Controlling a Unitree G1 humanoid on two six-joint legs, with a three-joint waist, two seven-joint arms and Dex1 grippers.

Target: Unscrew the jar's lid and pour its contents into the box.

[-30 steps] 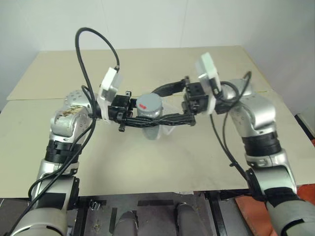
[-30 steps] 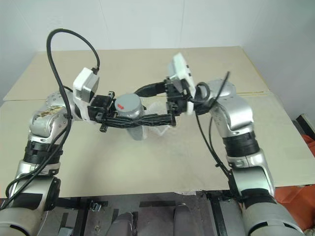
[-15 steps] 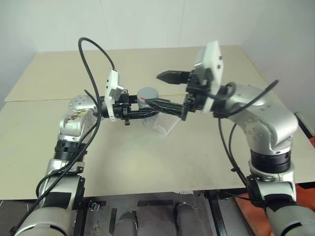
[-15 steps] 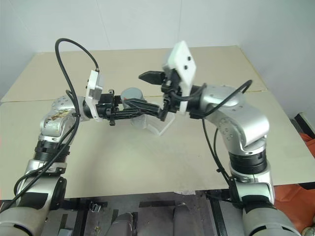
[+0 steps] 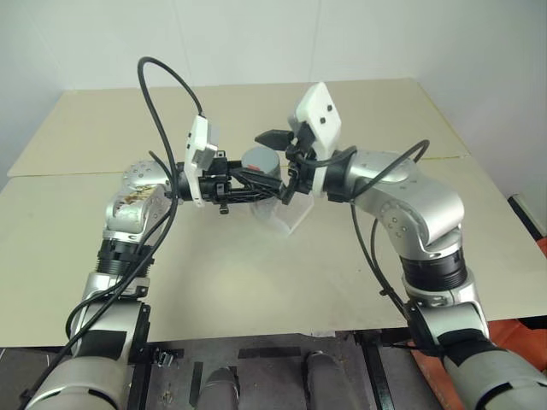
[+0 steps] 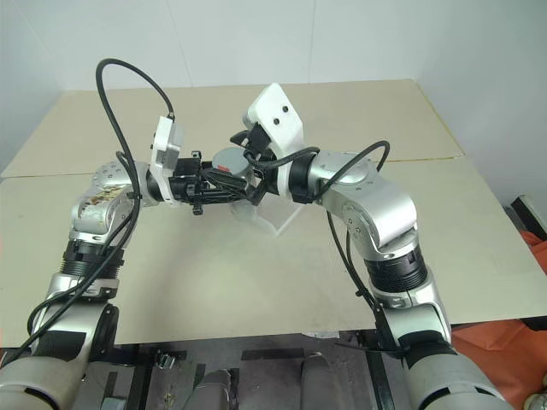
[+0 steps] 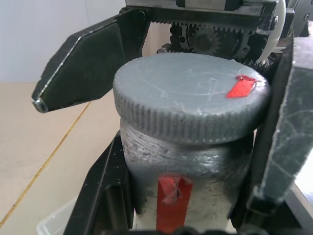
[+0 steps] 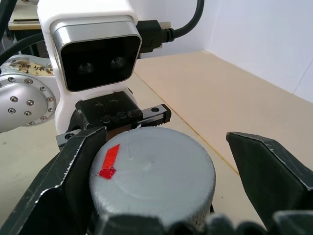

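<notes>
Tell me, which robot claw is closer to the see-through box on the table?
About equal, maybe left. The left gripper holds the jar just above the box; the right gripper is higher, jaws open around the lid.

I see a beige tabletop [image 5: 282, 282] made of two boards, a seam between them running across its width. Plain white walls [image 5: 256, 38] rise behind it. Light is even. An orange-red patch [image 6: 526, 333] shows at floor level right.

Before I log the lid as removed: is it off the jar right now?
No, the lid sits on the jar in the left wrist view, red mark at its edge.
</notes>
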